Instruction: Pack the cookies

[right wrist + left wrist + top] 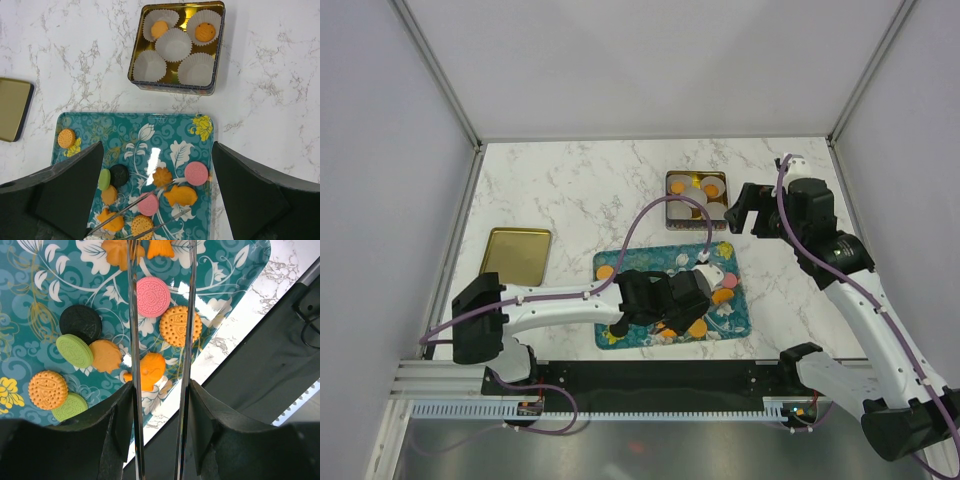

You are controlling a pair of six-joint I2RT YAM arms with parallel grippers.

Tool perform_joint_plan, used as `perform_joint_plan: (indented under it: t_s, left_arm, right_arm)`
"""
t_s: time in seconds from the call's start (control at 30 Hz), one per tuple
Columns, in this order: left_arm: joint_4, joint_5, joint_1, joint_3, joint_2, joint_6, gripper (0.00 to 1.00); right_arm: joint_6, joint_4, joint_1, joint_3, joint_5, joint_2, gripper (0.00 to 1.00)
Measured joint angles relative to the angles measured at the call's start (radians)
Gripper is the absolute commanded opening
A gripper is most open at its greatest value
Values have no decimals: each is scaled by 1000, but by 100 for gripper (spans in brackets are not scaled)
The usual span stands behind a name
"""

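Observation:
Cookies in orange, pink, green and black lie on a teal flowered tray. My left gripper holds a pair of metal tweezers, whose two blades reach out over the tray. A pink cookie lies flat on the tray between the blades; it also shows in the right wrist view. The tweezer tips are out of the left wrist view. My right gripper is open and empty, high above the tray. A gold tin holds white paper cups, two of them with an orange cookie.
The tin's gold lid lies on the marble table left of the tray. The tin stands behind the tray, just left of my right gripper. The black base rail runs along the tray's near edge.

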Motion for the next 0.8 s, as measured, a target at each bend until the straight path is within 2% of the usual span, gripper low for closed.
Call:
perform_joint_plan:
  t_s: [0.5, 0.8]
  left_arm:
    - [16, 2, 0, 19, 54, 33, 50]
    - [19, 0, -1, 19, 62, 40, 38]
  right_arm:
    - [0, 0, 0, -2, 0, -15, 98]
    - [0, 0, 0, -2, 0, -15, 98]
